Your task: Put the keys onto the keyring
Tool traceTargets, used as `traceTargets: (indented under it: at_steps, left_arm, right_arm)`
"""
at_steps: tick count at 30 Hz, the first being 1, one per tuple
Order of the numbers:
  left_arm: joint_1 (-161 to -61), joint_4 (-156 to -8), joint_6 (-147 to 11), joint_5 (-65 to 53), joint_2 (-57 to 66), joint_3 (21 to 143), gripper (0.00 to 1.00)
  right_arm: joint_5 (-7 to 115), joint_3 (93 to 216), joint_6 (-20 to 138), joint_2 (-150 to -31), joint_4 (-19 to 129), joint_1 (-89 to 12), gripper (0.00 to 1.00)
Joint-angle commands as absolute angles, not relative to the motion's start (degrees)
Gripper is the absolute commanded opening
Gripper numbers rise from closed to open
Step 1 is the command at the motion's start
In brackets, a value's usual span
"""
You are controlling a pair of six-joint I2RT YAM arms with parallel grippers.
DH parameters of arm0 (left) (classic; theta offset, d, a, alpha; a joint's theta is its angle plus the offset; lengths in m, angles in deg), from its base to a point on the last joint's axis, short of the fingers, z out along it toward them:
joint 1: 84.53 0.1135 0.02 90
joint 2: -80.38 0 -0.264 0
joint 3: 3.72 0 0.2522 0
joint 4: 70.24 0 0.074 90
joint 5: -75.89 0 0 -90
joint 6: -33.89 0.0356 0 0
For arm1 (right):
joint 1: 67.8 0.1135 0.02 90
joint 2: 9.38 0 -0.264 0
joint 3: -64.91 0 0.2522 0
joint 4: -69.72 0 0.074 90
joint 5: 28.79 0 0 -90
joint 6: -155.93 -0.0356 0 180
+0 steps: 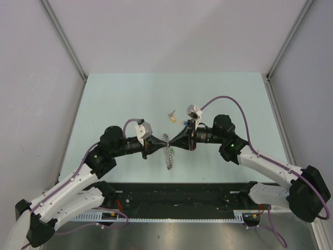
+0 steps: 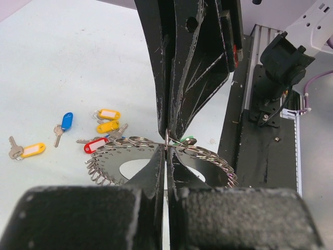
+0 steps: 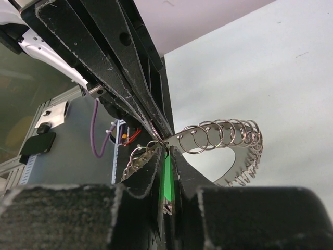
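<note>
Closest to the top camera, our arm bases [image 1: 108, 194] sit at the near edge of the table [image 1: 130, 94]. Both arms reach inward until the left gripper [image 1: 161, 141] and the right gripper [image 1: 174, 142] meet tip to tip over the table's middle. We hold the keyring [image 1: 168, 154] at that meeting point, its loop trailing toward the near side. Loose keys [image 1: 178, 120] lie on the table just beyond the right gripper.

From the left wrist, we see our left gripper [image 2: 166, 156] narrowed to a slit, pinching the edge of the keyring [image 2: 210, 156], which curves away to both sides. The right gripper [image 2: 171, 122] comes in from above onto the same spot, with a green-tagged key [image 2: 188, 140] just beside its tips. Other keys [image 2: 107, 126], tagged blue, yellow and red, lie on the table left of the ring.

From the right wrist, our right gripper [image 3: 167, 153] is clamped on the green-tagged key [image 3: 166, 179], the tag visible through the gap between its fingers. The left gripper [image 3: 148, 117] reaches in from the upper left to the keyring [image 3: 218, 136], whose loops arc off to the right.
</note>
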State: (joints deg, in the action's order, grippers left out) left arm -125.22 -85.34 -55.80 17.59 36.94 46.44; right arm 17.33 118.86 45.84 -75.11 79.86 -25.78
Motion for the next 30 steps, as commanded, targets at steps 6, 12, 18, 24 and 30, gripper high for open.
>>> traceTargets:
  at_steps: [6,12,18,24,30]
  left_arm:
    - [-124.96,-79.08,-57.43,18.58,38.11,46.34,0.0]
    - [-124.96,-76.44,-58.05,18.67,39.95,44.94,0.0]
    - [-124.96,-72.4,-59.1,17.71,43.2,42.74,0.01]
    - [-124.96,-71.17,-59.28,17.18,44.08,42.03,0.0]
    - [-124.96,-70.81,-59.28,17.35,44.26,41.68,0.01]
  right_arm:
    - [13.49,119.81,43.61,-75.38,84.52,-25.7,0.02]
    - [15.06,119.81,45.89,-75.65,81.72,-25.96,0.0]
    - [16.91,119.81,48.44,-76.17,77.76,-26.66,0.0]
    - [16.21,119.72,47.13,-76.62,78.29,-26.58,0.0]
    - [18.67,119.81,47.21,-74.77,76.97,-26.67,0.0]
